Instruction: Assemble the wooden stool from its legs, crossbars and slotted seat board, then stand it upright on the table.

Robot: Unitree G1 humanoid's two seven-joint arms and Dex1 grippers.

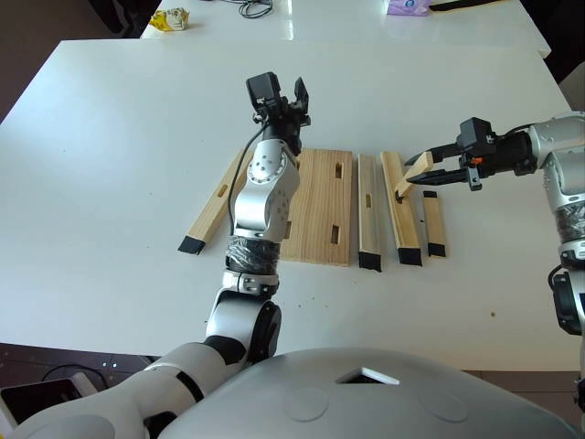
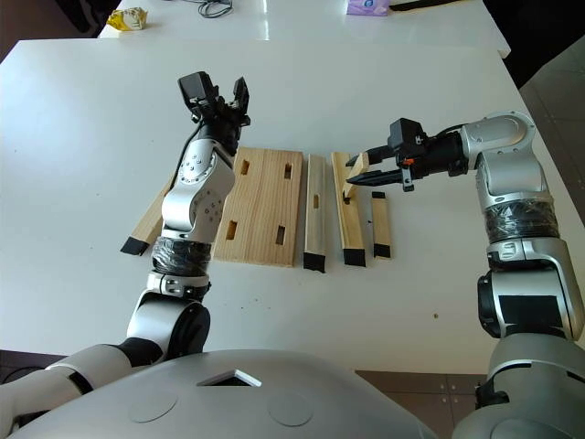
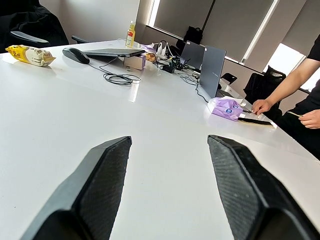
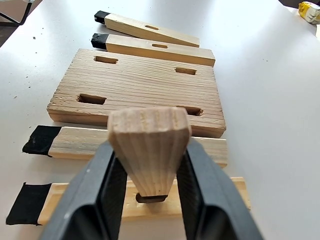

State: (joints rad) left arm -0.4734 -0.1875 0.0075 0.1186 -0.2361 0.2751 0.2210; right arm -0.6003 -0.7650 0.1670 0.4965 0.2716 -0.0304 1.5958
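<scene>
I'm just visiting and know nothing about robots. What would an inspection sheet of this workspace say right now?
Surface: white table, flat.
Job's things: seat board lies flat; legs lie on both sides of it; loose crossbar lies farthest right.
Clutter: yellow packet, purple pack, on the far table.
Hands: left hand open, raised above the table; right hand shut on held crossbar, tilted, lower end at a leg's slot.
Cables: dark cable on the far table.
Surroundings: laptop, blinds.

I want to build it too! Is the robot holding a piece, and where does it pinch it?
The right gripper pinches a short crossbar by its two sides, just below its top end. The left gripper is open and empty.
</scene>
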